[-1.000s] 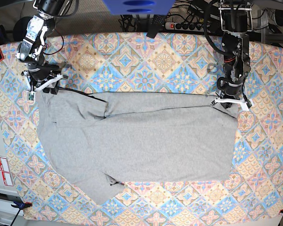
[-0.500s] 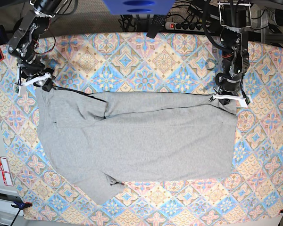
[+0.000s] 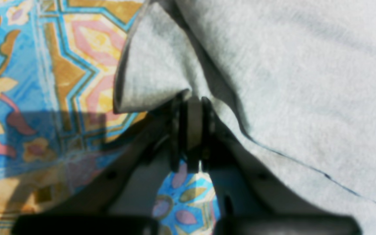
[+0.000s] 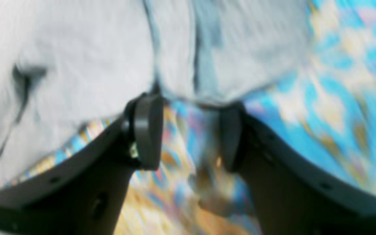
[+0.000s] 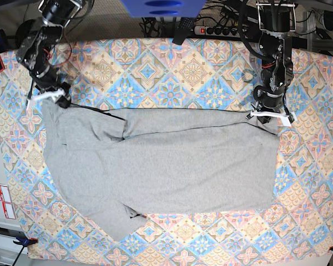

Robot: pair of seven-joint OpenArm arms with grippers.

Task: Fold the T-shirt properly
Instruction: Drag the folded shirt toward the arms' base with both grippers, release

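The grey T-shirt (image 5: pixel 177 166) lies spread flat across the patterned tablecloth (image 5: pixel 172 72), with a sleeve sticking out at the front left. No lettering shows. My left gripper (image 5: pixel 271 114) is at the shirt's far right corner. In the left wrist view it (image 3: pixel 190 109) is shut on a fold of the grey cloth (image 3: pixel 289 81). My right gripper (image 5: pixel 47 97) is at the shirt's far left corner. In the blurred right wrist view it (image 4: pixel 188 130) is open, its jaws wide apart, with the shirt's edge (image 4: pixel 77 58) just beyond the tips.
A power strip (image 5: pixel 216 30) and cables lie off the table's front left corner. A blue object (image 5: pixel 161 6) hangs at the top centre. Red-and-white labels (image 5: pixel 0 199) sit off the table's left edge. Bare tablecloth surrounds the shirt on all sides.
My right gripper swung out to the left and back, and now sits a little farther back at the shirt's far left corner. My left gripper shifted slightly toward the far edge, still gripping cloth.
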